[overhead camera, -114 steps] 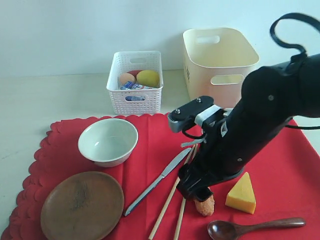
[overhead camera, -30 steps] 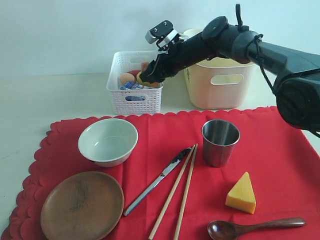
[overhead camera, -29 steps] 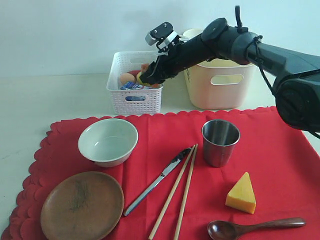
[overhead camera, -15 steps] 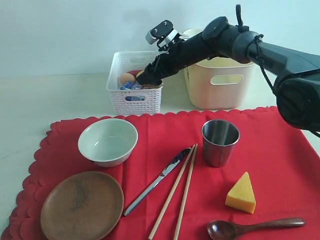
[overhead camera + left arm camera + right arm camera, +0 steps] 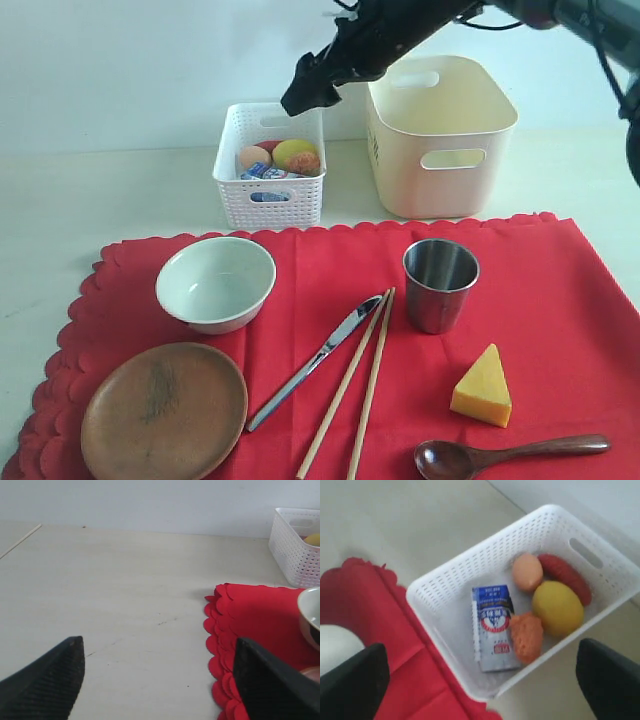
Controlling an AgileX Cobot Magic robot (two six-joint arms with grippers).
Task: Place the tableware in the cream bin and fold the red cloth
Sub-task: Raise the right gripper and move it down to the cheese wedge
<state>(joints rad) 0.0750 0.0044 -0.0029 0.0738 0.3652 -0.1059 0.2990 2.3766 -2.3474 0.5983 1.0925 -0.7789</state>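
The right end effector (image 5: 303,92) is being shown released and empty, hanging above the white basket (image 5: 270,195) at the desk's (image 5: 90,190) far edge; only food and a small carton are being seen beneath it in the right wrist view. The left end effector (image 5: 157,685) is likewise being shown released, poised well above bare desk just off the left edge of the red cloth (image 5: 560,300).

All the tableware is lying on the cloth, none in the cream bin (image 5: 440,185). The steel cup (image 5: 440,285) is standing upright nearest the cloth's far edge, directly in front of the bin and well below and to the right of the right end effector. The knife (image 5: 315,362) and chopsticks (image 5: 371,385) are lying side by side, slanting toward the near edge. The bowl (image 5: 215,283) and plate (image 5: 165,410) are sitting toward the left edge, the spoon (image 5: 500,455) at the near edge beside the cheese wedge (image 5: 483,388).

A pick of the cup is probably being called for. It is best being approached from straight above, with one finger inside the rim and one outside, and lifted clear of the bin's wall before being released. The chopsticks, just beside it, are better not being nudged.
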